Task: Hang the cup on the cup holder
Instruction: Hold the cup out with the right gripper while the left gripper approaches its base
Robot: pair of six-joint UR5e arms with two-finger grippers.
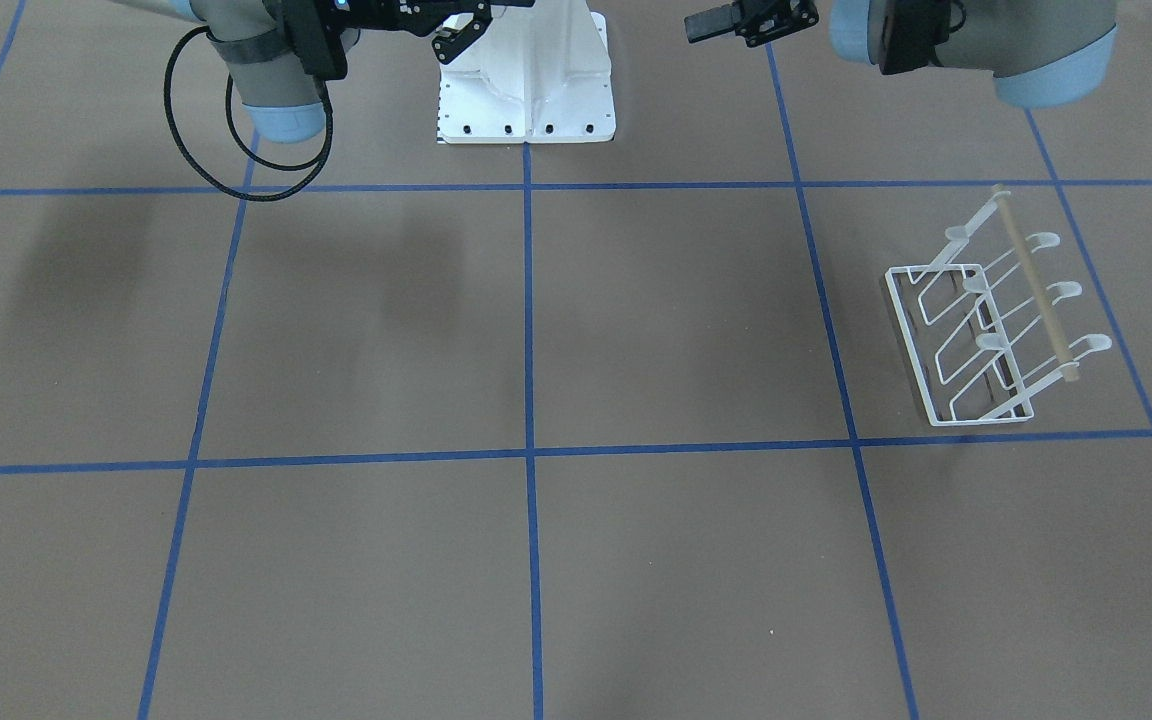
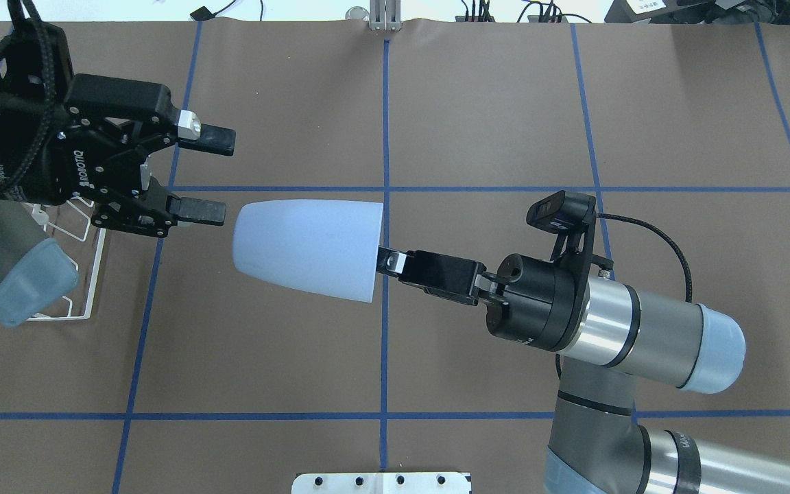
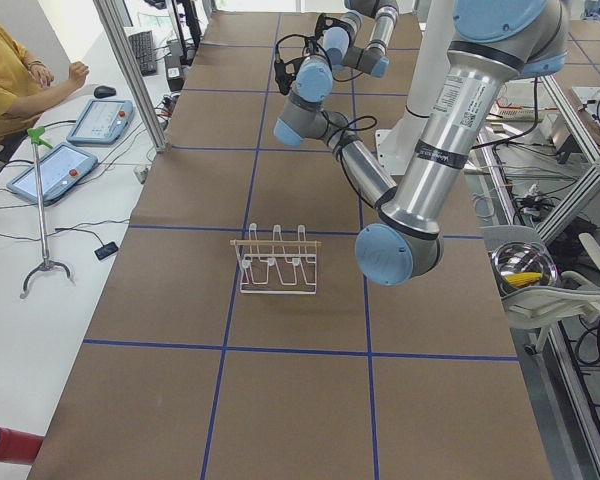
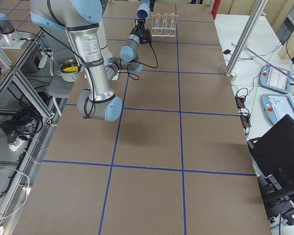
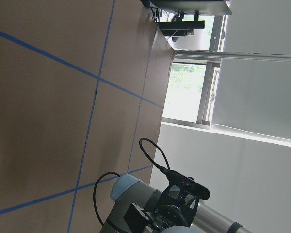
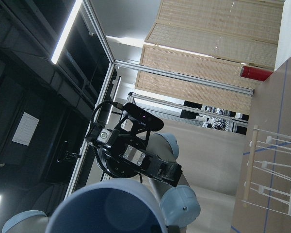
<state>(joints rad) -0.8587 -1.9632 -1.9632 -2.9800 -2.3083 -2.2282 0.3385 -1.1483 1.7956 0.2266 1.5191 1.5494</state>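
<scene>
The light blue cup (image 2: 306, 247) is held on its side in the air, base toward my left gripper. My right gripper (image 2: 387, 262) is shut on the cup's rim; the cup fills the bottom of the right wrist view (image 6: 106, 208). My left gripper (image 2: 213, 175) is open and empty, its lower finger (image 2: 196, 210) just left of the cup's base, not touching. The white wire cup holder (image 1: 996, 320) with its wooden dowel stands on the table, empty. In the overhead view it is partly hidden under my left arm (image 2: 73, 274). It also shows in the right wrist view (image 6: 276, 174).
The brown table (image 1: 536, 330) carries a grid of blue tape lines. The robot's white base plate (image 1: 526, 90) sits at the table's robot side. A person and tablets are at a side desk (image 3: 70, 130) beyond the table's edge.
</scene>
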